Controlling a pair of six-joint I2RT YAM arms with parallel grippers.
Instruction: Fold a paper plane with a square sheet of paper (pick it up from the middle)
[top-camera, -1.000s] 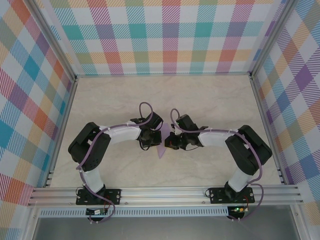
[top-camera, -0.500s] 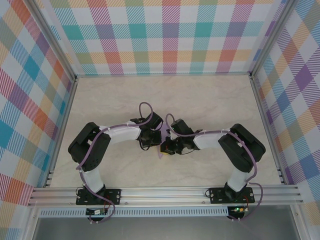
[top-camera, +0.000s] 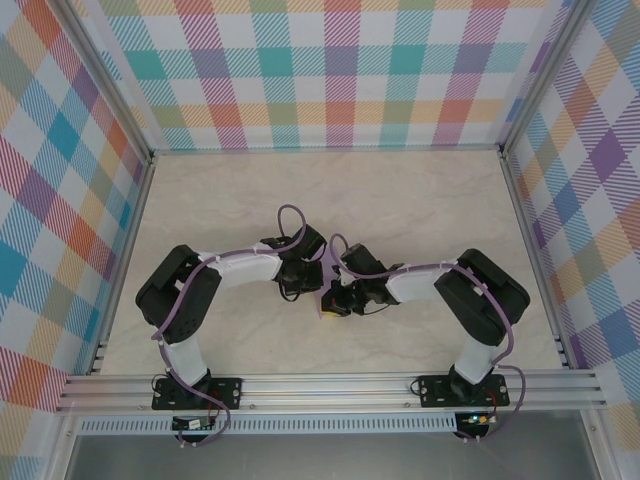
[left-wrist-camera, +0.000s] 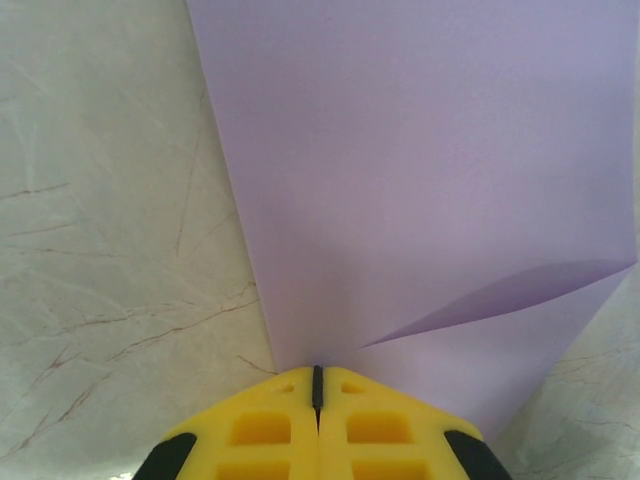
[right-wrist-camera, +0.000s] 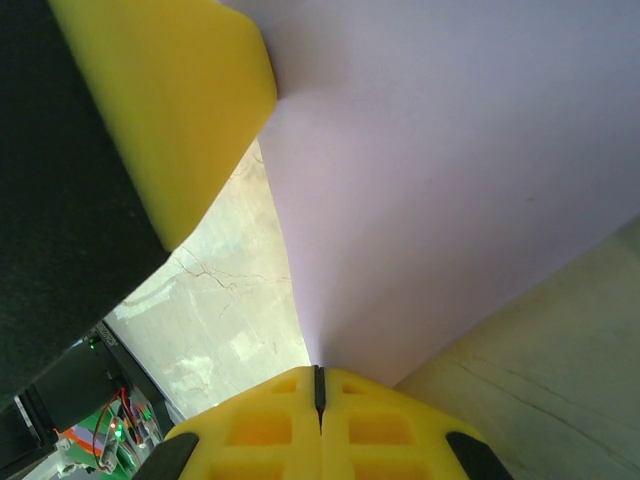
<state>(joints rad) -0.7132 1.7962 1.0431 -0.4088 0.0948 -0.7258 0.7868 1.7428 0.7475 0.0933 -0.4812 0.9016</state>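
My left gripper (left-wrist-camera: 317, 372) is pressed together, and the lavender paper (left-wrist-camera: 420, 180) runs down into the thin line between its yellow fingertips, so I judge it is pinching the paper at an edge. My right gripper (right-wrist-camera: 319, 370) is closed in the same way on the same paper, which in the right wrist view rises from the bottom centre and covers the upper right of the frame. In that view a yellow pad (right-wrist-camera: 170, 110) sits at the upper left and touches the paper; I take it for a finger of my left gripper.

In the top view the paper is near the centre of the frame, between my two wrists, above the marble table (left-wrist-camera: 100, 200). In the left wrist view a folded flap (left-wrist-camera: 500, 290) crosses the lower right of the frame, so the sheet is already partly folded.

I judge the paper to be very light, thin and soft. It bends under its own weight, it can slide between smooth pads, and it tears or wrinkles if my two arms pull apart. A good hold is on an edge close to a crease, where the doubled layers are stiffer.
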